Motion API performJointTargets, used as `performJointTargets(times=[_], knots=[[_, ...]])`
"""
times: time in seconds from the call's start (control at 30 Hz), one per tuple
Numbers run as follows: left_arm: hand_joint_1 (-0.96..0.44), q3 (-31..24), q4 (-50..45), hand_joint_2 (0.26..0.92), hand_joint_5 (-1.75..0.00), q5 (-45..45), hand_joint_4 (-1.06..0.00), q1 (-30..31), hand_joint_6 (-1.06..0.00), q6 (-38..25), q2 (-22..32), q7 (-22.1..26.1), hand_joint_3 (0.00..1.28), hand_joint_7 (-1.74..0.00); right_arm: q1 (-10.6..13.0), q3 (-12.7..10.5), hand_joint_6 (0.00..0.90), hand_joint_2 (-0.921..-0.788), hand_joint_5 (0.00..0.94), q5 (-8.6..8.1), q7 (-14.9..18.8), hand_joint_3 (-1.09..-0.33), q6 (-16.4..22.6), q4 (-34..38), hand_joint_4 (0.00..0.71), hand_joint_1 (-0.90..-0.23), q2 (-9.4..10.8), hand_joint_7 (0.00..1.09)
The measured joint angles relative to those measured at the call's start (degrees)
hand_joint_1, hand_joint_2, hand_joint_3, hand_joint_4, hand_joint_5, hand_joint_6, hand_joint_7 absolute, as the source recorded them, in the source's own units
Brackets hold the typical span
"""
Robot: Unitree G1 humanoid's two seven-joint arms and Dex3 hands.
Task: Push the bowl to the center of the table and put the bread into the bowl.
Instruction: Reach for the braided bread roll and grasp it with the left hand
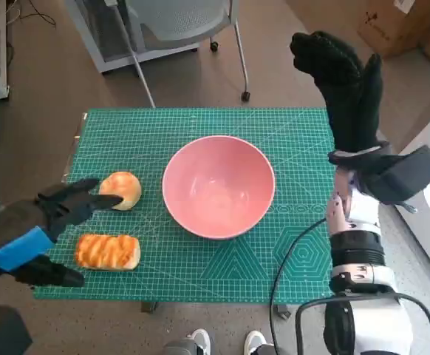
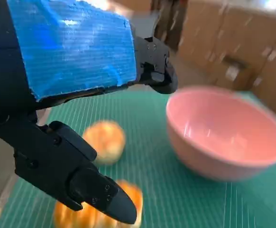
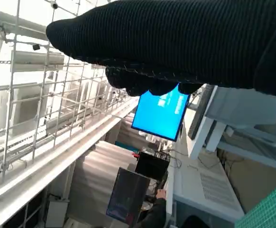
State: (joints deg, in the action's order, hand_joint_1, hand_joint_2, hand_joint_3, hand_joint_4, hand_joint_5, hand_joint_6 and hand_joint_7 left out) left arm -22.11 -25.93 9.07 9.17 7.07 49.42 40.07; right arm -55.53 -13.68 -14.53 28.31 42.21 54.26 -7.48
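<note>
A pink bowl stands empty near the middle of the green mat. A round bread roll lies to its left, and a long striped bread lies nearer the front edge. My left hand hovers over the mat's left side with fingers spread, holding nothing, fingertips close to the round roll. My right hand is raised beyond the mat's right far corner, fingers extended, empty.
A grey chair and a white cabinet stand beyond the far edge. Cardboard boxes sit at the far right. A black cable runs along my right forearm. A person's shoes show below the front edge.
</note>
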Motion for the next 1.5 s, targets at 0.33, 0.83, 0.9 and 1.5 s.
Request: performJointTargets(times=[0.33, 0.83, 0.9, 1.5], knots=[[-0.28, 6.81, 5.54, 0.633, 0.00, 6.77, -0.31, 0.63, -0.45, 1.95, -0.70, -3.23, 0.00, -0.04, -0.27, 0.18, 0.433, -0.921, 0.004, -0.98, 0.12, -0.560, -0.81, -0.02, 0.253, -0.627, 0.34, 0.03], [-0.26, 15.56, 17.60, 0.662, -0.01, 13.92, -0.32, -3.28, -0.45, 2.96, -1.15, -8.60, 0.01, -0.01, -0.28, -0.06, 0.437, -0.921, 0.003, -2.24, 1.84, -0.540, -1.64, -0.03, 0.256, -0.630, 0.28, 0.02], [-0.24, 16.51, 19.11, 0.677, -0.01, 14.92, -0.33, -3.97, -0.46, 3.20, -1.71, -10.06, 0.01, -0.01, -0.28, -0.09, 0.437, -0.921, 0.003, -2.28, 1.90, -0.538, -1.63, -0.02, 0.256, -0.629, 0.25, 0.02], [-0.03, 23.61, 30.53, 0.812, -0.03, 25.29, -0.58, -8.18, -0.66, 4.36, -6.50, -27.32, 0.02, -0.04, -0.25, 0.09, 0.439, -0.921, 0.002, -3.12, 2.99, -0.536, -1.09, -0.70, 0.259, -0.609, 0.03, 0.02]])
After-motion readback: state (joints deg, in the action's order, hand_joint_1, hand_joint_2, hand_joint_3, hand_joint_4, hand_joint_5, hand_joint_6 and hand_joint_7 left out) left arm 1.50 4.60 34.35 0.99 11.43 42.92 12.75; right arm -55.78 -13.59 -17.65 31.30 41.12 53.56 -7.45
